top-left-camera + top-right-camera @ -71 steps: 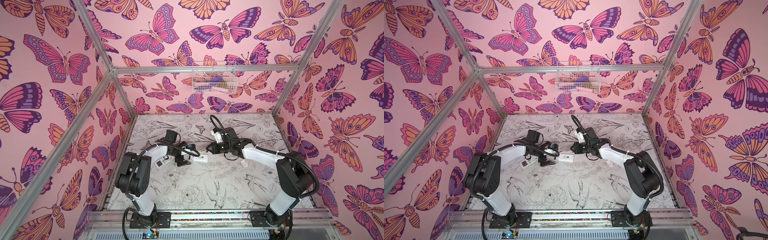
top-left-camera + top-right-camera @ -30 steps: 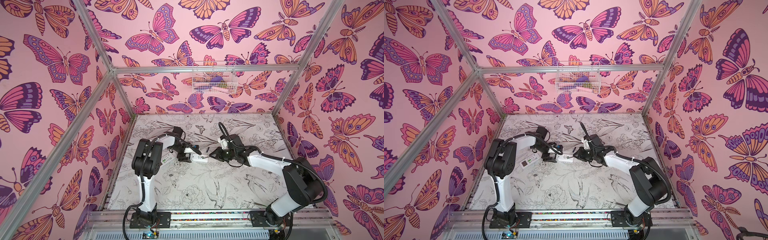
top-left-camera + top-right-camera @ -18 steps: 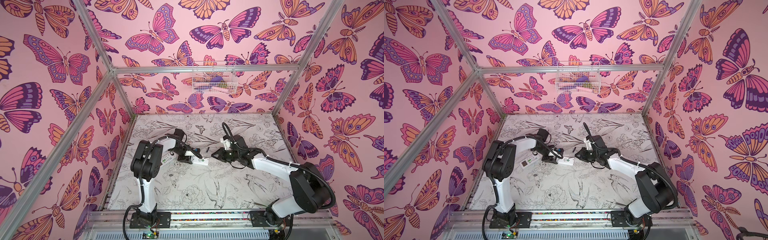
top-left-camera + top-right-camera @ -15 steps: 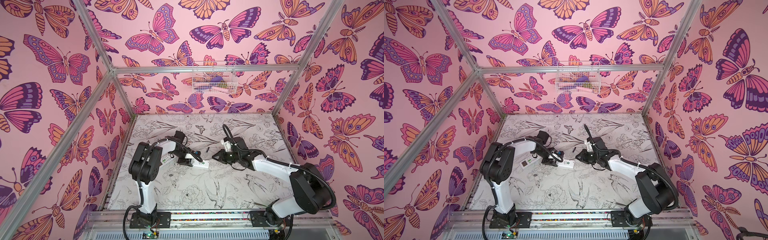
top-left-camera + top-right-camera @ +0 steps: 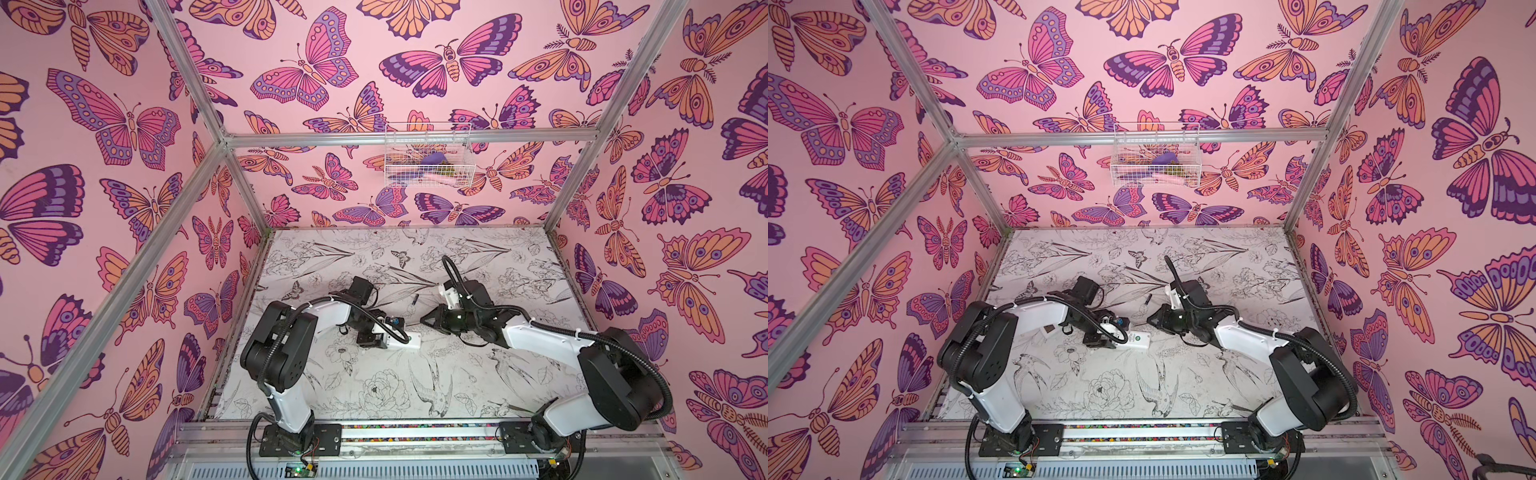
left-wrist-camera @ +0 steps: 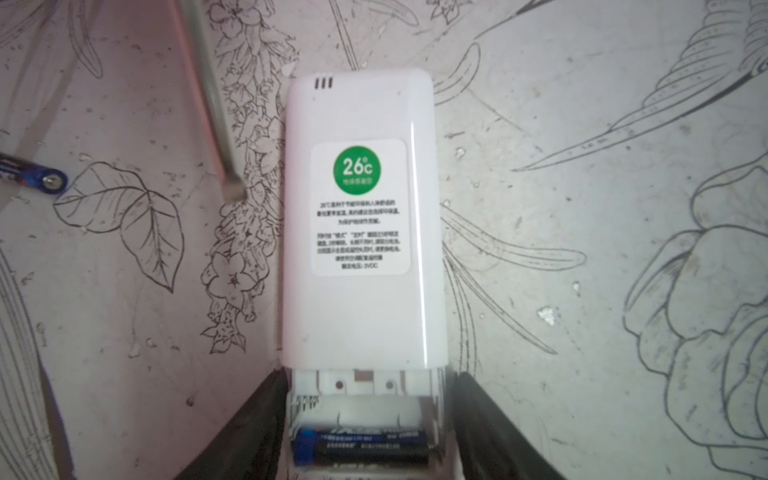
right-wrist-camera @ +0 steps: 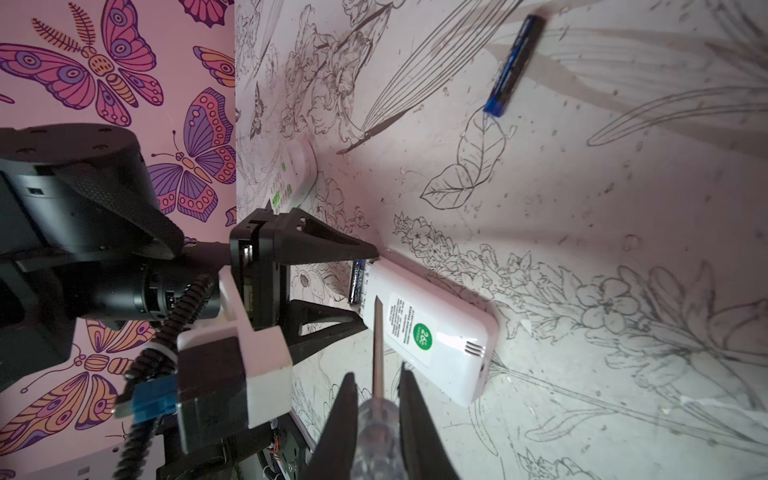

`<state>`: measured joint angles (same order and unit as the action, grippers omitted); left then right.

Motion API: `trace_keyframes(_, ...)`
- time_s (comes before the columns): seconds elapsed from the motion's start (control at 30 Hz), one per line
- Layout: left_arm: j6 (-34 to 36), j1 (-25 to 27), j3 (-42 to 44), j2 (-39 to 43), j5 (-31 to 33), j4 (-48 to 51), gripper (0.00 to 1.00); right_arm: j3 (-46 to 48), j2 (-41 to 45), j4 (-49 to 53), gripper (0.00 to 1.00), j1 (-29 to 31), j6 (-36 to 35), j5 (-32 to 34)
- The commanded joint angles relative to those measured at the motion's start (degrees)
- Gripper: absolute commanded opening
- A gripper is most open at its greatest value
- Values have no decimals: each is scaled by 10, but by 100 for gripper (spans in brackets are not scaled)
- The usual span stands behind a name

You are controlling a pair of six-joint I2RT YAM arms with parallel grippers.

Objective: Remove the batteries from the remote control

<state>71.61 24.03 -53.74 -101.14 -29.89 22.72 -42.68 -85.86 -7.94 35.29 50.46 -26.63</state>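
A white remote control (image 6: pixel 361 232) lies back-up on the table, also in both top views (image 5: pixel 409 338) (image 5: pixel 1136 340). Its compartment is uncovered, with one black-and-blue battery (image 6: pixel 359 446) inside. A second battery (image 7: pixel 513 62) lies loose further back (image 5: pixel 414 299). My left gripper (image 6: pixel 369 378) is open, its jaws close on either side of the remote's battery end (image 7: pixel 370 286). My right gripper (image 7: pixel 376 372) is shut on a clear-handled screwdriver-like tool (image 7: pixel 377 345). The tool's tip (image 6: pixel 235 195) hangs beside the remote.
A second white remote (image 7: pixel 295 174) with green buttons lies near the left wall, mostly under the left arm (image 5: pixel 1048 330). A wire basket (image 5: pixel 428 156) hangs on the back wall. The pink side walls stand close on both sides.
The remote and my left gripper have shifted toward the table's front. The right gripper with the tool has followed a little. The left jaws narrowed, then widened again.
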Motion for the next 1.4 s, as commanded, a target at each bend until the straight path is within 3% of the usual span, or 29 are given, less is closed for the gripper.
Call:
trace_keyframes(0.0,5,0,30,-14,57,13,68,-10,-8,-31,0,14,19,-1)
trace_keyframes(0.3,32,-2,51,-10,65,10,71,-17,-29,-35,0,38,32,7)
trace_keyframes(0.6,-19,4,11,-21,85,49,80,-42,-64,-25,0,45,26,-6)
trace_keyframes(0.9,-28,12,-15,-27,96,85,74,-63,-88,-24,0,46,18,-17)
trace_keyframes(1.07,-28,20,-8,-30,99,85,63,-69,-100,-26,0,46,19,-24)
trace_keyframes(1.2,-26,37,6,-32,120,63,44,-65,-72,11,0,38,-6,-15)
trace_keyframes(1.37,-69,54,-10,-30,125,58,36,-18,-12,17,0,12,-9,-16)
